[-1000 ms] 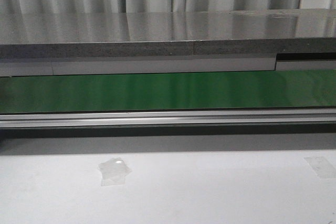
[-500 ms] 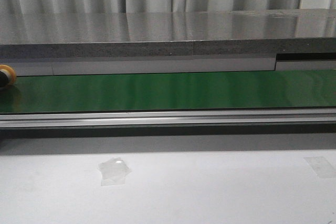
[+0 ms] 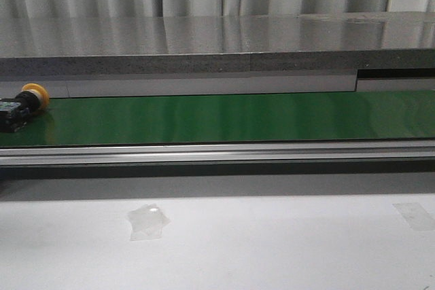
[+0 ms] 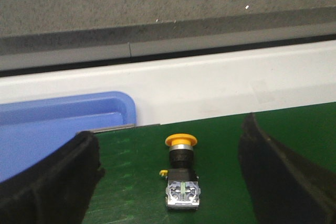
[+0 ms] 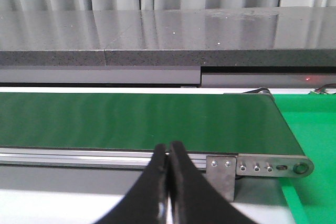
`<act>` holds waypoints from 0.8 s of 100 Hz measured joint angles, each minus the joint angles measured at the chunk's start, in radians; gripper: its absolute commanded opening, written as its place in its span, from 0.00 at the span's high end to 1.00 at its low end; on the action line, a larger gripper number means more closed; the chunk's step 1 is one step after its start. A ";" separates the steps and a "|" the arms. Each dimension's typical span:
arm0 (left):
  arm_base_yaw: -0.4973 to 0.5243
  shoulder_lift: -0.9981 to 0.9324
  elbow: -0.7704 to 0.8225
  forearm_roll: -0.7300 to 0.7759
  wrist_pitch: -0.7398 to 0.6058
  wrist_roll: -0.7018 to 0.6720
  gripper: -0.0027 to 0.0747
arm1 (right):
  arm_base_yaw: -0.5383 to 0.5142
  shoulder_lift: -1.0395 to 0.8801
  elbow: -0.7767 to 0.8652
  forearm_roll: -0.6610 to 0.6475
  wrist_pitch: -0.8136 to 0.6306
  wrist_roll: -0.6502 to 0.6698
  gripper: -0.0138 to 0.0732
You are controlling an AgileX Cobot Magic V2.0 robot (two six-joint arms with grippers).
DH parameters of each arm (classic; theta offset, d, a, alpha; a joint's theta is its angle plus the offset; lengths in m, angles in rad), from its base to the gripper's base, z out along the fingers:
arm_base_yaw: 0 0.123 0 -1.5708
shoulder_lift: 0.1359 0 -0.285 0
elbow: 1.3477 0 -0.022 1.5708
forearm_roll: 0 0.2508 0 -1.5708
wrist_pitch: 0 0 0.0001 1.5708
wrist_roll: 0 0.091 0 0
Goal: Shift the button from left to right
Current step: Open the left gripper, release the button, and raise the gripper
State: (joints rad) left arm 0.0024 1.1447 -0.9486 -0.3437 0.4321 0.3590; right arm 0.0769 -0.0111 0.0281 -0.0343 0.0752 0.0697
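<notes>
The button [image 3: 22, 105] lies on its side at the far left of the green conveyor belt [image 3: 224, 117], its yellow cap toward the back. In the left wrist view the button [image 4: 181, 174] appears between my two black fingers without touching them, cap away from me. My left gripper [image 4: 168, 174] is open, well clear of it, above the belt. My right gripper [image 5: 168, 153] is shut and empty, in front of the belt's aluminium rail near its right end. Neither gripper shows in the front view.
A grey stone ledge [image 3: 217, 49] runs behind the belt. A blue tray [image 4: 58, 124] sits beyond the belt's left end. A green surface [image 5: 310, 145] lies past the belt's right end. Tape patches [image 3: 148, 221] mark the white table.
The button has come into the front view from the left and moved right along the belt; earlier the belt was bare.
</notes>
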 measured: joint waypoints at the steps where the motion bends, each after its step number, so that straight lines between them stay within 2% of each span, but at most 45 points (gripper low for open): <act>1: -0.007 -0.007 0.015 0.000 -0.007 0.000 0.28 | 0.000 0.000 0.000 0.000 0.000 0.000 0.92; 20: -0.081 -0.198 0.190 -0.002 -0.143 0.002 0.28 | 0.000 0.000 0.000 0.000 0.000 0.000 0.92; 48: -0.090 -0.490 0.406 -0.004 -0.224 0.003 0.28 | 0.000 0.000 0.000 0.000 0.000 0.000 0.92; 80: -0.090 -0.798 0.528 -0.006 -0.205 0.003 0.28 | 0.000 0.000 0.000 0.000 0.000 0.000 0.92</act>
State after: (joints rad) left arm -0.0879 0.3471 -0.4203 -0.3498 0.2271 0.3620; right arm 0.0769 -0.0111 0.0281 -0.0343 0.0752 0.0697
